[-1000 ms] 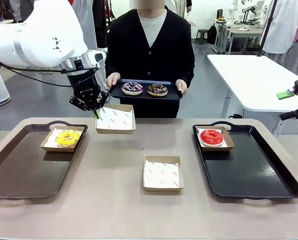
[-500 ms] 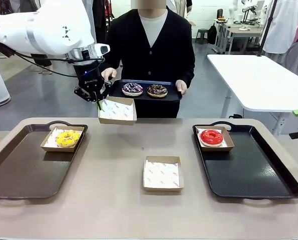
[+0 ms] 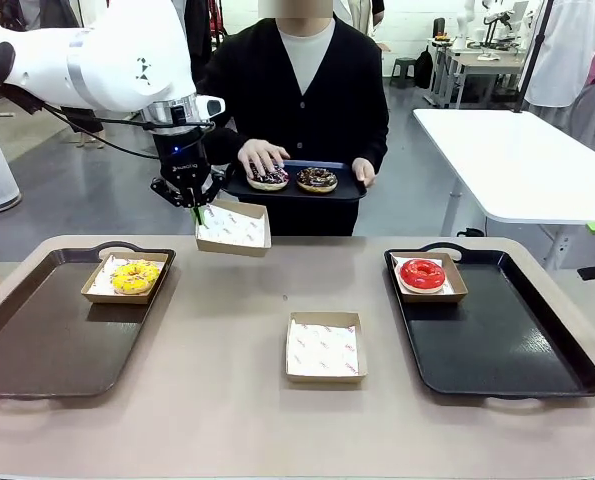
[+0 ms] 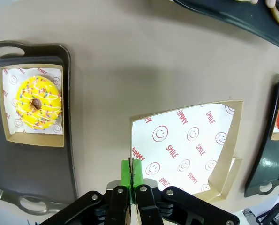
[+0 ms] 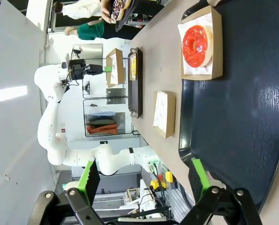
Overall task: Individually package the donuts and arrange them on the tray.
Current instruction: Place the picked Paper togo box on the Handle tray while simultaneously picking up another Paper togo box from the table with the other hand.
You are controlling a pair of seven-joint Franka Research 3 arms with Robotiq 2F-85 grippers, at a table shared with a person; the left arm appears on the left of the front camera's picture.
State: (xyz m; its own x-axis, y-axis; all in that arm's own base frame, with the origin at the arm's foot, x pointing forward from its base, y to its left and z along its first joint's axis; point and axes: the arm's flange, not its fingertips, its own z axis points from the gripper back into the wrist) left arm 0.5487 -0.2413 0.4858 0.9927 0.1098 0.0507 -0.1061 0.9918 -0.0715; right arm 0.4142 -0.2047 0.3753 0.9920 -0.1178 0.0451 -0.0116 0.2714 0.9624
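Currently the left end effector (image 3: 196,208) pinches the rim of a lined box (image 3: 233,228) just before the person's tray (image 3: 347,190), which carries 2 chocolate donuts (image 3: 317,180); a hand (image 3: 264,156) covers 1. Meanwhile the right end effector (image 5: 144,172) is spread.

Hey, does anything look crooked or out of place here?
Only the empty paper box: the left gripper pinches one edge, so it hangs tilted above the table. Nothing looks spilled or damaged.

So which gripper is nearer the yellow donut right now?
Left. The left gripper, shut on an empty box, hangs just past the yellow donut; the right gripper, open, is far off by the other tray.
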